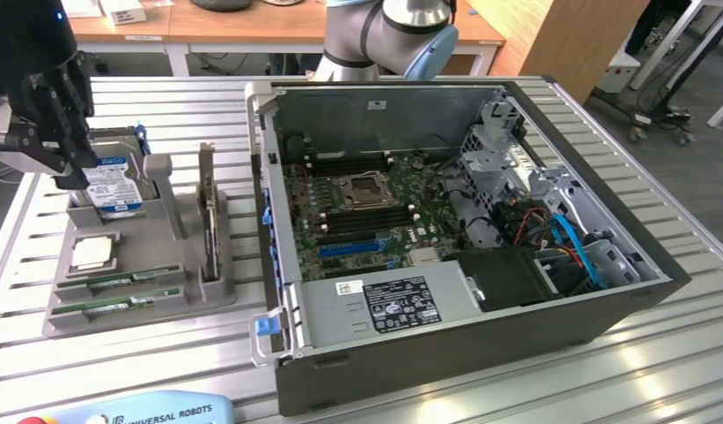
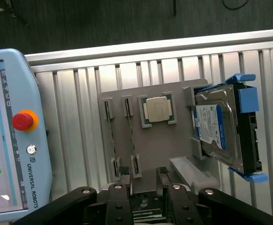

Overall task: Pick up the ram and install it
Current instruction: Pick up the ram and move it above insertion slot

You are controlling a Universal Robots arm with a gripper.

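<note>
- Slatted aluminium worktop [image 1: 644, 353] carries the whole job: a grey fixture [image 1: 161, 296] holding the parts, and an open computer case [image 1: 456, 380] off to one side of your end effector [image 2: 144, 177].
- Your end effector hangs above the fixture, clear of it. Its fingers [image 2: 164, 180] are apart with nothing between them, so I judge the step in hand to be the reach for the pick.
- The ram [image 2: 130, 136] sits on edge in a slot of the fixture, below the end effector and just ahead of its fingertips. A second stick [image 2: 110, 136] sits in the neighbouring slot, parallel and just beside it.
- The processor [image 2: 156, 110] rests farther out from the fingertips. The hard drive [image 2: 218, 129] stands in its cradle off to one side of them.
- Line the fingers up so that they face the two flat sides of the board, not its ends. Centre them along its length so that it should lift level.
- Come down straight. The gap to the second stick looks narrow, and the finger on that side has to slip into it without nudging the stick.
- Close gently. A board this thin will probably flex or tilt if you catch it off-centre or by one corner.
- Mind the fixture's upright wall [image 1: 206, 203] near the slots; a slanted descent could clip it.
- The teach pendant [image 2: 14, 131] lies well apart from the fingers and should not trouble you.
</note>
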